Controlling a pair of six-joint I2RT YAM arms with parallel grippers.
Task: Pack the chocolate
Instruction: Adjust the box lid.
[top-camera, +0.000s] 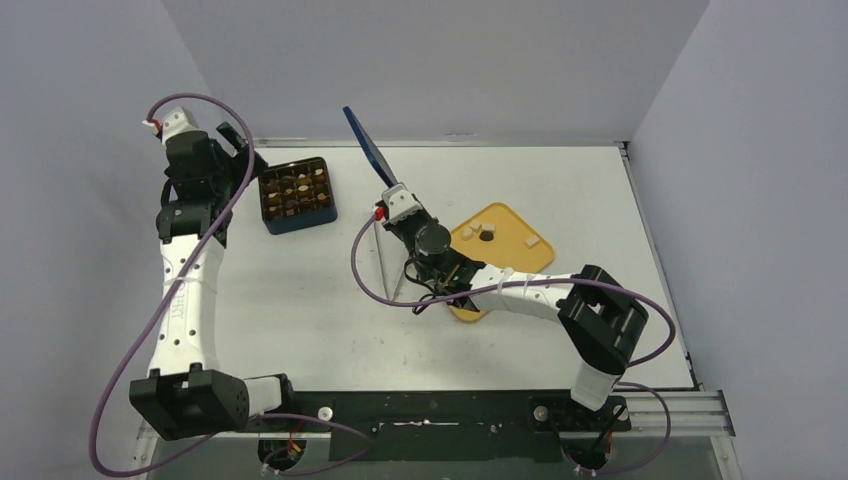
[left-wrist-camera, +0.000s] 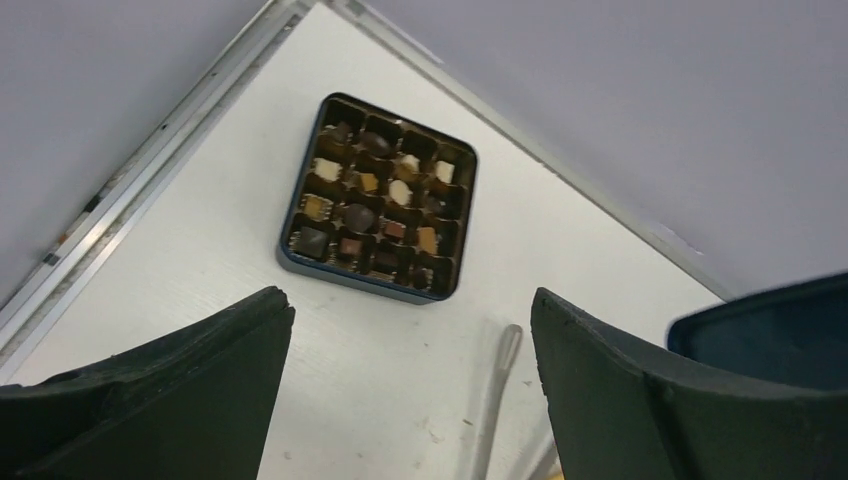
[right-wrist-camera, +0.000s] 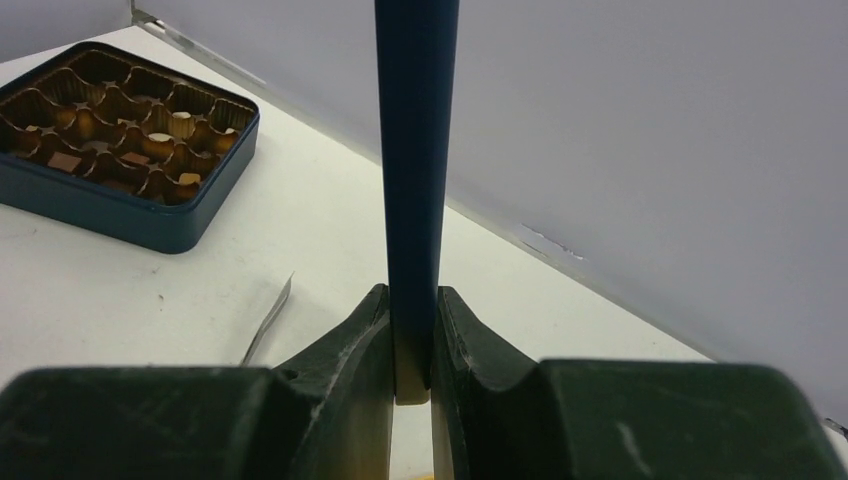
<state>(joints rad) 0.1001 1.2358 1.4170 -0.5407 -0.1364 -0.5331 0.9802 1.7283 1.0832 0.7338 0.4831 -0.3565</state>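
The two arm bases sit at the bottom of the top view, along the near edge of the white counter (top-camera: 300, 310). Just above the right forearm, at centre right, lies the yellow tray (top-camera: 518, 257). A few loose pieces of chocolate (top-camera: 478, 227) rest on its upper part, cream-white ones with a dark one among them. Left of the tray, thin metal tongs (top-camera: 381, 262) lie flat on the counter.

Above the tongs, the right hand (right-wrist-camera: 412, 300) is clamped tight on the edge of a blue lid (right-wrist-camera: 415, 150). The lid stands up on edge from between the fingers, lifted off the counter.

Farther on, toward the upper left, the blue box (top-camera: 300, 222) rests on the counter with its top uncovered. Its rows of brown cups hold most of the chocolate — dark, mid-brown and cream pieces mixed.

At the far upper left the left hand (left-wrist-camera: 410, 300) hangs just beside the box. Its fingers are spread wide with nothing between them — in its own view the box lies beyond the fingertips, in the upper middle of the frame.
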